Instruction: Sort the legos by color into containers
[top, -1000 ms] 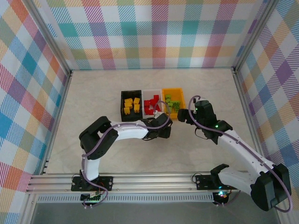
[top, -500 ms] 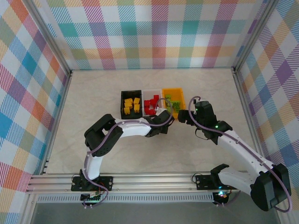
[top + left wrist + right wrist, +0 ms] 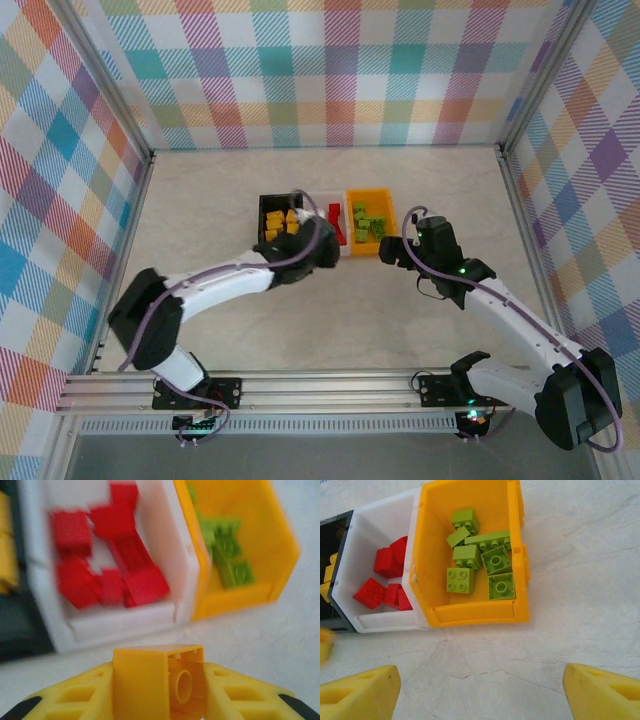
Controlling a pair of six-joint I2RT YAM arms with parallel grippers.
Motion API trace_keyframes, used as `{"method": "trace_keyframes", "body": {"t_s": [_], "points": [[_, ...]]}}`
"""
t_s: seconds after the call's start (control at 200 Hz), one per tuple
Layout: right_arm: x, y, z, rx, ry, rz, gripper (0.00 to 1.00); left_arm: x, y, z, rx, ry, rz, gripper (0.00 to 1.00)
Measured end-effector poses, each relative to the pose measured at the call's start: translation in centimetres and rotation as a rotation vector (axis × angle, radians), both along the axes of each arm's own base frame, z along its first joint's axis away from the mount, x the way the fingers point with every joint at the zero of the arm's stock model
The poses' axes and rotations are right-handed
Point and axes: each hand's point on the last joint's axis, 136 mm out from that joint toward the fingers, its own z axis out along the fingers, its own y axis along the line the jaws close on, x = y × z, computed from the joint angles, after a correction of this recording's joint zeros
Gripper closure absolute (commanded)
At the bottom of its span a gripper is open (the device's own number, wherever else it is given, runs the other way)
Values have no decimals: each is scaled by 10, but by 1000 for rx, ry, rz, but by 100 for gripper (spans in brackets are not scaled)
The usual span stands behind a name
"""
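L gripper (image 3: pixel 159 692): jaws clenched on a yellow brick (image 3: pixel 142 680), hollow underside toward cam, low centre of left wrist view. Finger bases cut off by bottom edge.

Beyond it, all blurred: white bin (image 3: pixel 125 622) w/ red bricks (image 3: pixel 142 585). Orange bin (image 3: pixel 235 602) w/ green bricks (image 3: pixel 225 555) at right. Black bin (image 3: pixel 15 625) cut off at left edge.

Top view: L wrist hides white bin's near part. Yellow pile (image 3: pixel 283 222) in black bin partly covered.

R gripper (image 3: pixel 480 692): jaws released, wide apart, nothing between. Tips cropped at lower corners. Bare table (image 3: pixel 580 580) beneath, just below orange bin.
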Motion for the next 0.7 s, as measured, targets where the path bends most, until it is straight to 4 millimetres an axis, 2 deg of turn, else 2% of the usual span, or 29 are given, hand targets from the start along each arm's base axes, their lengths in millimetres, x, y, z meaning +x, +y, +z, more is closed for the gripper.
{"method": "trace_keyframes", "body": {"t_s": [0.055, 0.12, 0.195, 0.265, 0.35, 0.465, 0.595, 0.7], "points": [[0, 1, -2, 0, 6, 3, 16, 18, 26, 14, -27, -19, 72, 60], [-2, 1, -5, 2, 13, 9, 16, 37, 56, 16, -30, -17, 150, 61], [-3, 2, -7, 3, 19, 12, 16, 55, 87, 5, -5, 18, 232, 62], [-4, 3, -8, 6, 22, 17, 16, 66, 102, -10, 17, 58, 274, 62], [-4, 3, -8, 8, 24, 20, 16, 75, 107, -28, 38, 109, 288, 60], [-4, 3, -8, 8, 24, 20, 16, 82, 104, -45, 59, 153, 285, 50], [-4, 3, -8, 8, 24, 20, 15, 85, 100, -49, 61, 171, 275, 31], [-4, 3, -8, 8, 24, 20, 14, 87, 97, -45, 49, 167, 269, 25]]}}
